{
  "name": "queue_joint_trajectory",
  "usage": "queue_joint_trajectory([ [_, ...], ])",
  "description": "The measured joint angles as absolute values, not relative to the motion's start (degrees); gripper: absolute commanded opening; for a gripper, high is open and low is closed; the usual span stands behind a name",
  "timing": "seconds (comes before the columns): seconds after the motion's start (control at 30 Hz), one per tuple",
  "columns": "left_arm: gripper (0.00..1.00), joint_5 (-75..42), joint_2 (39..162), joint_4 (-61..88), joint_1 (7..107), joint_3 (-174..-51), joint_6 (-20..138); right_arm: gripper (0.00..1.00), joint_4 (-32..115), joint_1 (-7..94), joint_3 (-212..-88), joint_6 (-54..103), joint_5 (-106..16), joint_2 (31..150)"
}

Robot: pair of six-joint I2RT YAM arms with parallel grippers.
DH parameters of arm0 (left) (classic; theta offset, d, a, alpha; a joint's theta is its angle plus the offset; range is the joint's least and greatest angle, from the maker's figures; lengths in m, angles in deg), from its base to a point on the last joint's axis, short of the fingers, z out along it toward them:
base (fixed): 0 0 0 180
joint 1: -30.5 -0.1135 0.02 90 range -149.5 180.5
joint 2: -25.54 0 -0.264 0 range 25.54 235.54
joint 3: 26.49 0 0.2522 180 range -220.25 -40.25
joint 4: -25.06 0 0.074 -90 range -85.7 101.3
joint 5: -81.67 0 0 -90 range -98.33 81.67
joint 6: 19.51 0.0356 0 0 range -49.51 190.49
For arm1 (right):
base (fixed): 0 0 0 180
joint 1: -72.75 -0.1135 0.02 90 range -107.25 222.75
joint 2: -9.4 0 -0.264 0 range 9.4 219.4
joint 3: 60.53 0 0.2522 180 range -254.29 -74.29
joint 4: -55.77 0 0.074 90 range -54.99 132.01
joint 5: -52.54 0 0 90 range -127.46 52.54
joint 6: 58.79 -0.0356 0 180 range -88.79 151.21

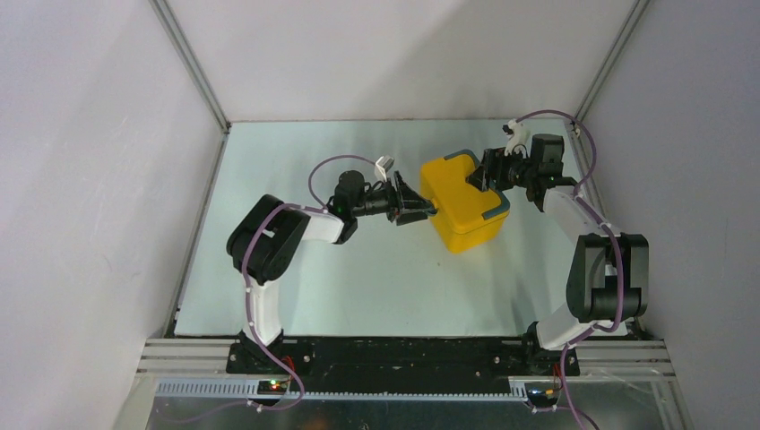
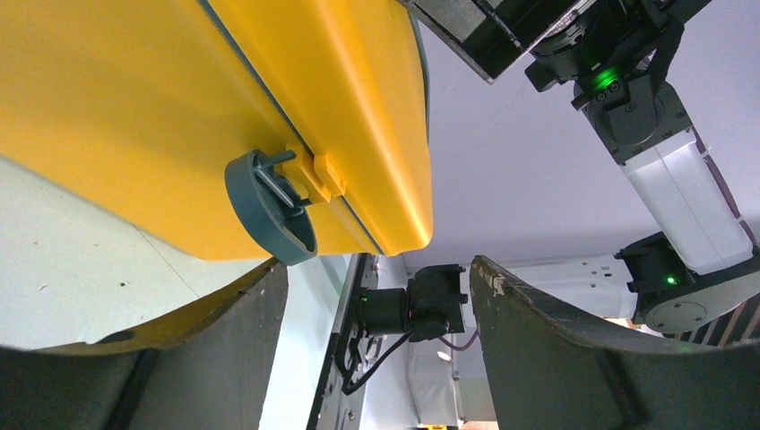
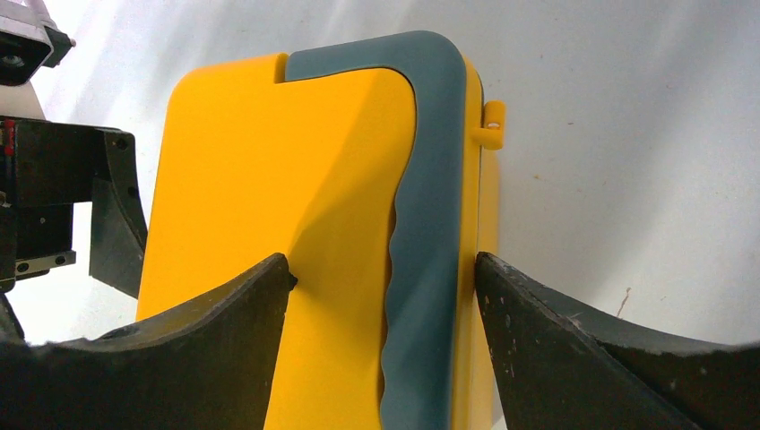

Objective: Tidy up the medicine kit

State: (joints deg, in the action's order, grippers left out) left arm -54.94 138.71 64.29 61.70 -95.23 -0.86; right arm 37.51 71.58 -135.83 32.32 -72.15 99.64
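Observation:
The medicine kit (image 1: pixel 457 202) is a shut yellow case with teal trim, resting on the table right of centre. My left gripper (image 1: pixel 421 209) is at its left side and open. In the left wrist view the kit (image 2: pixel 134 116) and its teal latch (image 2: pixel 269 219) hang just above the left finger, and nothing lies between the jaws of the left gripper (image 2: pixel 376 296). My right gripper (image 1: pixel 488 175) is at the kit's right side. In the right wrist view this gripper (image 3: pixel 384 269) stands open, straddling the teal handle (image 3: pixel 430 224) of the kit (image 3: pixel 269 179).
White enclosure walls stand on the left, back and right of the pale table (image 1: pixel 358 287). A black and metal rail (image 1: pixel 403 354) with both arm bases runs along the near edge. The right arm (image 2: pixel 672 188) rises behind the kit in the left wrist view.

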Motion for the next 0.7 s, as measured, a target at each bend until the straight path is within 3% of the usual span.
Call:
queue_joint_trajectory([
  [0.33,0.78,-56.65,143.61,63.65,61.98,-101.98,0.06,0.79,37.54,71.62,-135.91,32.32,-72.39,99.79],
  [0.7,0.75,-55.82,142.42,63.83,62.57,-99.97,0.67,0.79,37.56,71.62,-135.94,32.32,-72.53,99.9],
])
